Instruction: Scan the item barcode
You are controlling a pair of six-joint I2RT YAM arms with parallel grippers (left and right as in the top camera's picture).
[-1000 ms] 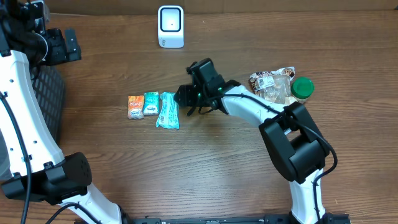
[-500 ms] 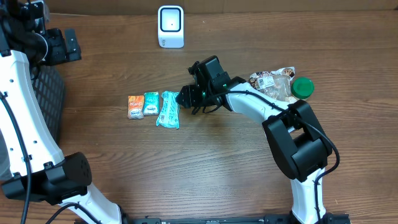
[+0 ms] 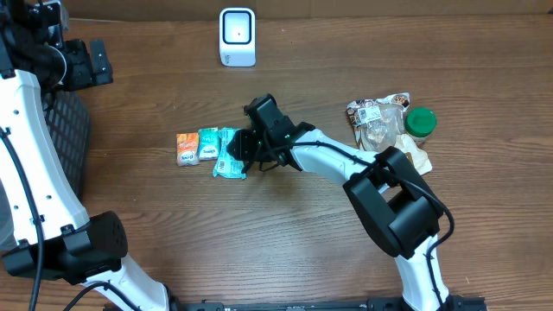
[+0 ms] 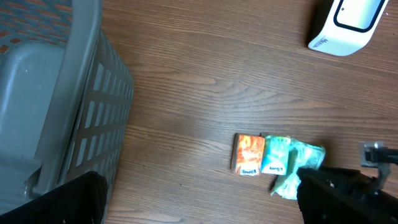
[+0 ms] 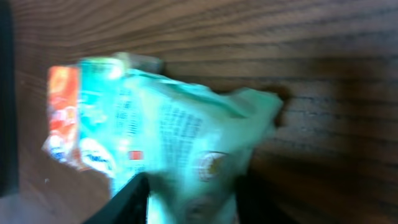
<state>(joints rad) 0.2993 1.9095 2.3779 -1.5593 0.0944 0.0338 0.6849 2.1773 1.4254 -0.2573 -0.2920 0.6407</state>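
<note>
I'm working with the right fingers (image 5: 124, 202), which are sitting partway in, one on each side of the long teal packet (image 3: 226, 157); I cannot tell whether they're gripping it. That packet is lying mid-worktop (image 3: 285, 242), its long axis pointing roughly towards the scanner (image 3: 237, 36), which is standing well apart beyond it. The left fingers (image 4: 62, 202) are hanging wide by the basket (image 4: 93, 93), much farther off. I'm counting three packets in a row, one scanner and one basket.
</note>
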